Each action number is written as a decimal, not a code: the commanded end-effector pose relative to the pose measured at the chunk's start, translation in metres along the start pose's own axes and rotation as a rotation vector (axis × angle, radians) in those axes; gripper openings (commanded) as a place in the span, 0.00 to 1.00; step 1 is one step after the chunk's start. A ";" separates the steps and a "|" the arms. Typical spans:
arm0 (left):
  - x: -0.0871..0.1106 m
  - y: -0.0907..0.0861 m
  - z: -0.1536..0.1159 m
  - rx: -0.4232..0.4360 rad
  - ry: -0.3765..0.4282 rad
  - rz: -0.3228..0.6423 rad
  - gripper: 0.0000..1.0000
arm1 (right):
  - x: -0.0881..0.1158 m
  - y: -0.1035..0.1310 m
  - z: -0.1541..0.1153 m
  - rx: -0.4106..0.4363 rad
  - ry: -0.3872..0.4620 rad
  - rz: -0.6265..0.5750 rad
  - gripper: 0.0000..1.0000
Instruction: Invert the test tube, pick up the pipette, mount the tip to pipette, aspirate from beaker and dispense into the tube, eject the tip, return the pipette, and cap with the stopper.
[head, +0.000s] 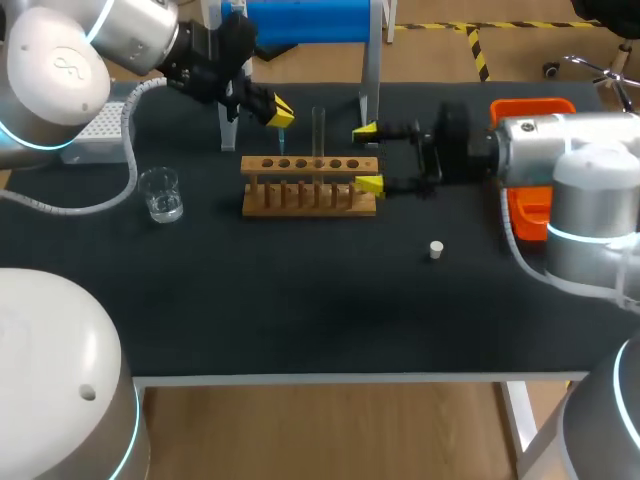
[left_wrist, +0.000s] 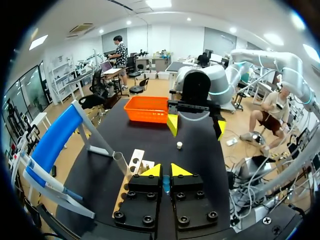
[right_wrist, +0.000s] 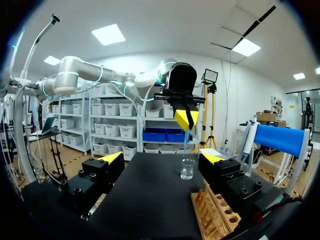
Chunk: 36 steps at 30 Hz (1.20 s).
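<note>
One pipette (left_wrist: 166, 185), tight between tips of the left pincer (left_wrist: 166, 171)

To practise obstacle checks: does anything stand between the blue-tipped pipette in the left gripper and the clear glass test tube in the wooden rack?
Nothing visible does. The left gripper holds the blue-tipped pipette near the clear glass test tube; only open air above the wooden rack separates them.

Pipette (left_wrist: 166, 184) mostly hidden inside the left end effector (left_wrist: 165, 170), only a blue bit shows, wooden rack (right_wrist: 212, 215) partly behind the right end effector (right_wrist: 162, 159), orange basket (head: 528, 108) half behind the right arm (head: 590, 190)
</note>
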<state>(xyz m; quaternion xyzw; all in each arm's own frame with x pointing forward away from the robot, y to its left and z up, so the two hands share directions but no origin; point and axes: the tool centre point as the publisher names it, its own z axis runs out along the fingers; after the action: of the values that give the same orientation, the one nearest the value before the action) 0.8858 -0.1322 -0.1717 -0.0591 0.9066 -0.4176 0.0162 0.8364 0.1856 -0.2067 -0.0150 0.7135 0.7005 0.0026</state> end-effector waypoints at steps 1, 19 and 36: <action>-0.001 -0.001 0.000 -0.004 0.005 -0.001 0.00 | -0.008 0.004 0.020 -0.002 -0.009 0.000 1.00; -0.001 -0.001 0.000 -0.004 0.005 -0.001 0.00 | -0.027 0.010 0.063 -0.003 -0.006 0.018 1.00; -0.001 -0.001 0.000 -0.004 0.005 -0.001 0.00 | -0.047 -0.004 0.092 0.002 0.000 0.014 1.00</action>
<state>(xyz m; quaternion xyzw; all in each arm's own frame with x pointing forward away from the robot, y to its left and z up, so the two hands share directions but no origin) 0.8858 -0.1321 -0.1718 -0.0591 0.9065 -0.4176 0.0163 0.8756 0.2707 -0.2080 -0.0066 0.7160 0.6981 -0.0001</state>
